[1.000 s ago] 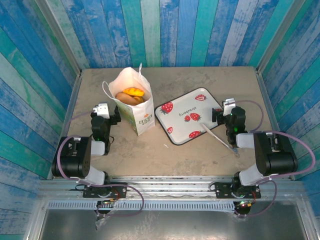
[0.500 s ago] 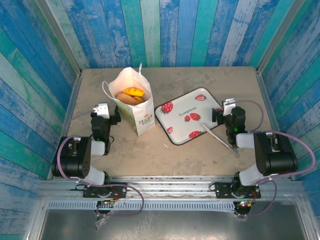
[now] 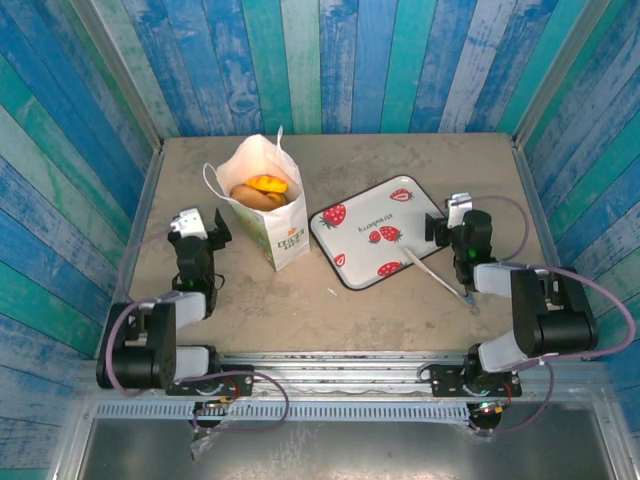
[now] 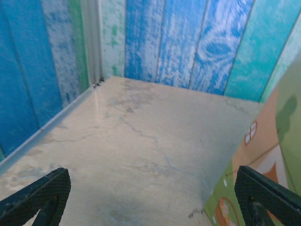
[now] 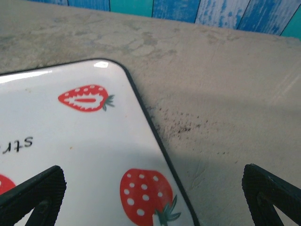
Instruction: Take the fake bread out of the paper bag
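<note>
Waiting on the left: the left fingers (image 3: 218, 226) are raised over the table (image 3: 400, 160), just left of the bag and slightly nearer. They are spread wide and hold nothing.
Paper bag: the paper bag (image 3: 275, 225) is white and stands upright left of centre. Its mouth is open to the top, and a cord handle (image 3: 212, 175) loops off its left side.
Fake bread: the fake bread (image 3: 262, 190) is inside the bag, up near the mouth. An orange ridged piece rests on a tan-brown one, and none is out yet.
Tray: the white strawberry-print tray (image 3: 365, 255) lies flat just right of the bag, with no bread on it. A thin white stick (image 3: 430, 268) crosses its near right edge.
Right fingers: the right fingers (image 3: 437, 230) are at the tray's right edge, spread wide and empty.
Risk: the bag looks light and nothing braces it. A finger catching its rim or cord handle on the way in would likely tip or drag it. The rounded plastic bread could also slip out of a shallow pinch.
Overhead view: it looks into the bag mouth and shows where both arms stand around it.
Left wrist view: between the left fingers (image 4: 40, 193) is bare table, with the bag's (image 4: 263, 150) printed side close on the right. Its contents are hidden from here.
Right wrist view: the right fingers (image 5: 35, 193) straddle the tray's (image 5: 70, 141) black-rimmed corner.
</note>
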Available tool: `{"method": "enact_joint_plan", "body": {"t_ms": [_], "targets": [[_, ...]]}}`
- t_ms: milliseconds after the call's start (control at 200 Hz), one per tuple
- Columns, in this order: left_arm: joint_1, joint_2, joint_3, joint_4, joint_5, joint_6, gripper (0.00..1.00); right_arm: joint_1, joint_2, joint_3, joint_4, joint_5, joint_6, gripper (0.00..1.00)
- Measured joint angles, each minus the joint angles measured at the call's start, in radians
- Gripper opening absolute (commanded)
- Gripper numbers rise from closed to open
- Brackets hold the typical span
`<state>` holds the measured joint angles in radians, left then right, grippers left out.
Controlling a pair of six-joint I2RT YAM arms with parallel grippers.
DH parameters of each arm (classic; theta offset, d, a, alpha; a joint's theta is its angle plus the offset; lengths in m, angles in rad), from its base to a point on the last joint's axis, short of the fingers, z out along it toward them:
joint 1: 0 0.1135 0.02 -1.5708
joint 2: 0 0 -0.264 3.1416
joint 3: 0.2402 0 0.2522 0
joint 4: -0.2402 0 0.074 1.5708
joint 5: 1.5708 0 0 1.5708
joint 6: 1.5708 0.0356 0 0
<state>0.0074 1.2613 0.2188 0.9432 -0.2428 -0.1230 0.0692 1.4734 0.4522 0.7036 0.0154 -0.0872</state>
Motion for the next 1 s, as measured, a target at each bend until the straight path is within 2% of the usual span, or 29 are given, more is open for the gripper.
{"method": "enact_joint_plan", "body": {"t_ms": [225,551,706,861,1002], "targets": [[0.0,-0.212,-0.011,-0.15,-0.087,-0.085,0.94,0.0,-0.172,0.03,-0.135,0.045,0.047,1.0],[0.0,-0.641,0.005,-0.579,-0.135,-0.298,0.94,0.032,-0.367,0.2,-0.51,0.052,0.175,1.0],[0.0,-0.774,0.057,-0.756,-0.162,-0.435,0.94,0.148,-0.414,0.267,-0.722,0.086,0.217,1.0],[0.0,-0.814,0.156,-0.939,-0.183,-0.559,0.94,0.312,-0.432,0.299,-0.936,0.166,0.261,1.0],[0.0,-0.835,0.233,-1.03,-0.158,-0.605,0.94,0.439,-0.432,0.309,-1.108,0.235,0.321,0.97]]}}
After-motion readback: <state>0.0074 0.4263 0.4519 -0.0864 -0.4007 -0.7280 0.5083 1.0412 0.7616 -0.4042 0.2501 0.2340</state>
